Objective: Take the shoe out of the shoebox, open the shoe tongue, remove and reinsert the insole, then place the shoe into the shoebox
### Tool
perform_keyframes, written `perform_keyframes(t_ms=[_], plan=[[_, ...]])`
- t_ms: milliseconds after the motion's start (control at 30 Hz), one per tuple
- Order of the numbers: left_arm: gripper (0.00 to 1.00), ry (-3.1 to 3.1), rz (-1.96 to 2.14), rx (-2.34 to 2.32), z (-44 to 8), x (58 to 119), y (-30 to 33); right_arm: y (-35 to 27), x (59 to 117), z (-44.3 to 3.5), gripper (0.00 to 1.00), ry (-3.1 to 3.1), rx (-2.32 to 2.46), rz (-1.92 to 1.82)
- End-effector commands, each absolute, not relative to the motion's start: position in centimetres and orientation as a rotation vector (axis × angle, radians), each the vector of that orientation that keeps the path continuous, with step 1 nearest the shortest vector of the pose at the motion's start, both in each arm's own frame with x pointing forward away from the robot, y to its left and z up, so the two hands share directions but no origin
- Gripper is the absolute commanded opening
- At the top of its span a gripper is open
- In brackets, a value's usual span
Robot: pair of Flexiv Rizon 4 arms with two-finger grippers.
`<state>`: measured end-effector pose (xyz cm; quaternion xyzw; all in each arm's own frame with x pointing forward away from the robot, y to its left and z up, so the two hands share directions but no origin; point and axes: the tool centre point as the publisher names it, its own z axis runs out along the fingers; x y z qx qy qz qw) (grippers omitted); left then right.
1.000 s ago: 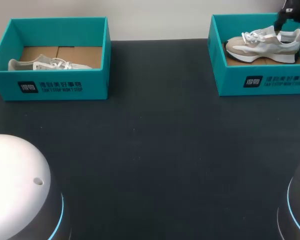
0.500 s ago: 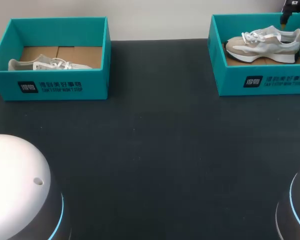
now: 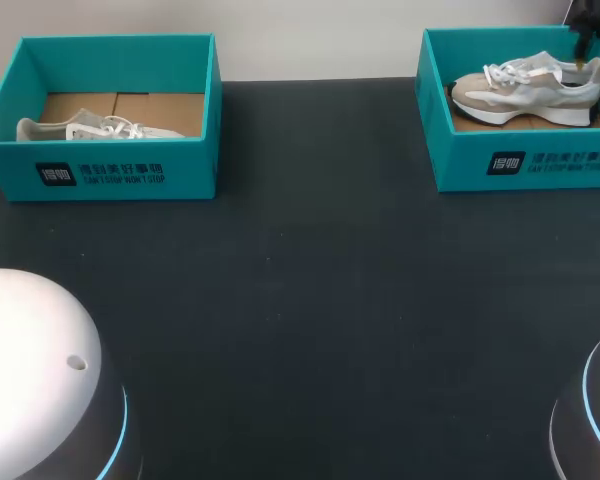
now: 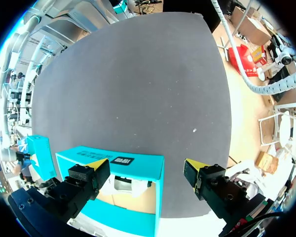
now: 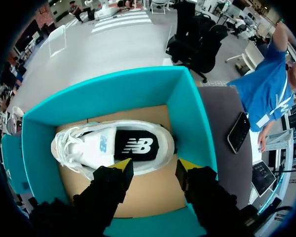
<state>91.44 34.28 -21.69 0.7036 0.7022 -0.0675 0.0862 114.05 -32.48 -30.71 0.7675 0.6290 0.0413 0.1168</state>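
A beige and white shoe (image 3: 525,88) stands on its sole in the teal shoebox (image 3: 525,165) at the back right. My right gripper (image 3: 583,55) hangs over that shoe's heel end. In the right wrist view its yellow-tipped fingers (image 5: 123,165) stand apart just above the shoe's (image 5: 113,145) side by the insole opening, with nothing gripped; the gripper (image 5: 155,168) is open. My left gripper (image 4: 144,168) is open above the near wall of the other teal box (image 4: 138,165), which holds a white shoe (image 4: 130,185).
The left shoebox (image 3: 110,175) with its shoe (image 3: 90,128) stands at the back left. Dark tabletop (image 3: 310,300) stretches between and in front of the boxes. A dark phone (image 5: 238,131) lies on the table beside the right box.
My right gripper rose from the shoe's collar, then came down again nearer the heel, and its fingers have narrowed. The shoe and the left arm have not moved.
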Motion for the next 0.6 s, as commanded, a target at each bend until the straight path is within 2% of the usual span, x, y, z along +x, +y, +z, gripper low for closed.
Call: perform_keyframes(t_ms=[33, 67, 167, 433, 600], plan=[[1.00, 2.093, -0.199, 2.098, -21.6, 91.4, 34.3, -33.4, 115.1, -31.9, 0.52, 1.853, 2.273, 0.079], [1.00, 2.093, -0.199, 2.098, -21.6, 91.4, 34.3, -33.6, 115.1, -32.1, 0.50, 1.853, 2.274, 0.074], [1.00, 2.093, -0.199, 2.098, -21.6, 91.4, 34.3, -33.8, 115.4, -32.2, 0.53, 1.857, 2.271, 0.061], [1.00, 2.093, -0.199, 2.098, -21.6, 91.4, 34.3, -34.4, 116.2, -33.1, 0.48, 1.888, 2.254, 0.013], [1.00, 2.093, -0.199, 2.098, -21.6, 91.4, 34.3, -34.6, 116.7, -33.7, 0.49, 1.906, 2.251, -0.009]])
